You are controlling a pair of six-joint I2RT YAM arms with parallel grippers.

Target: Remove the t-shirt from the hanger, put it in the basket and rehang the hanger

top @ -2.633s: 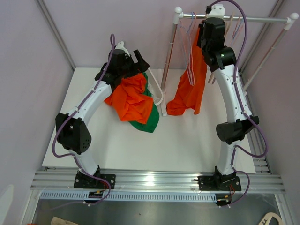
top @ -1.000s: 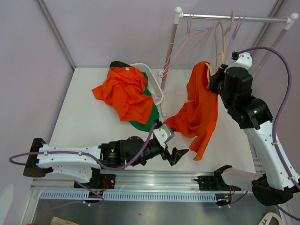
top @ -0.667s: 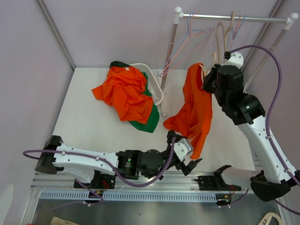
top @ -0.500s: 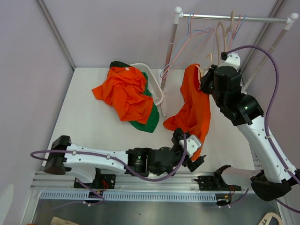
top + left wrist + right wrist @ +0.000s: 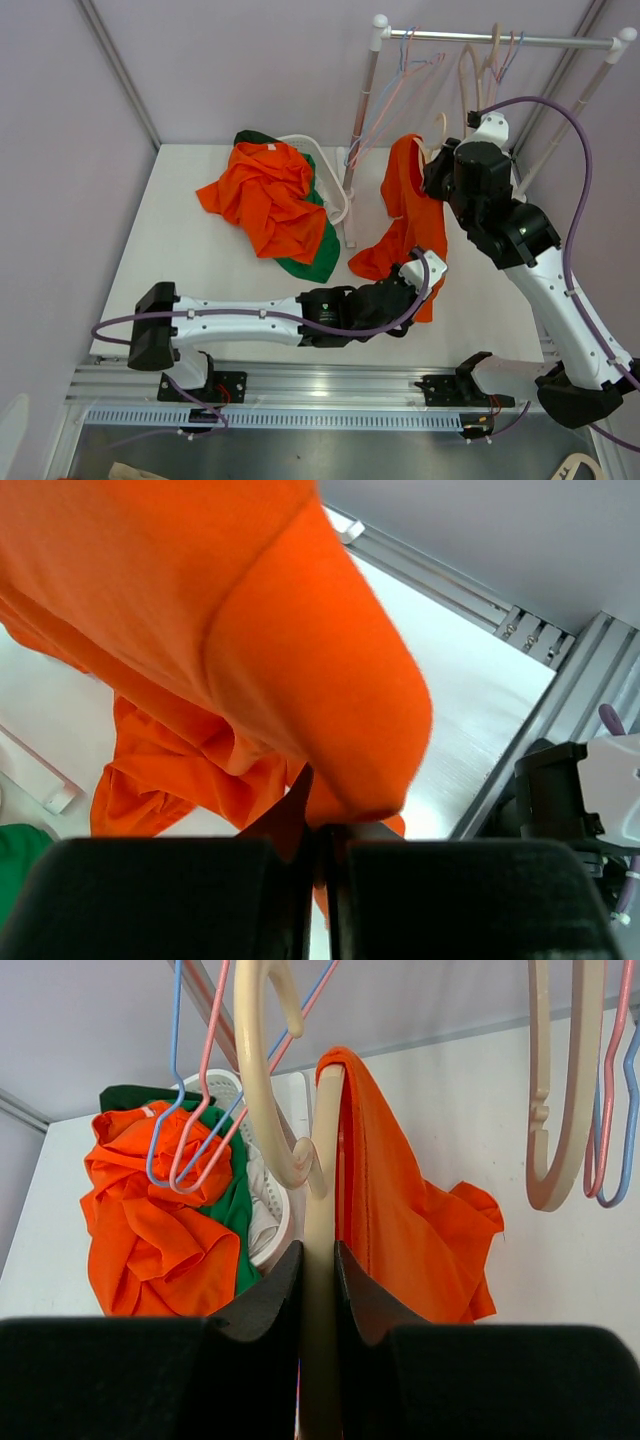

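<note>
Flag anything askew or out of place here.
Yes: the orange t-shirt hangs bunched on one arm of the cream hanger, its lower end slumped on the table. Crumpled orange and green garments lie heaped at the table's far left.

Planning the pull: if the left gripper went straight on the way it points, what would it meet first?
The orange t-shirt: the left gripper is shut on its edge, and hanging cloth fills the line ahead. Anything behind it is hidden.
</note>
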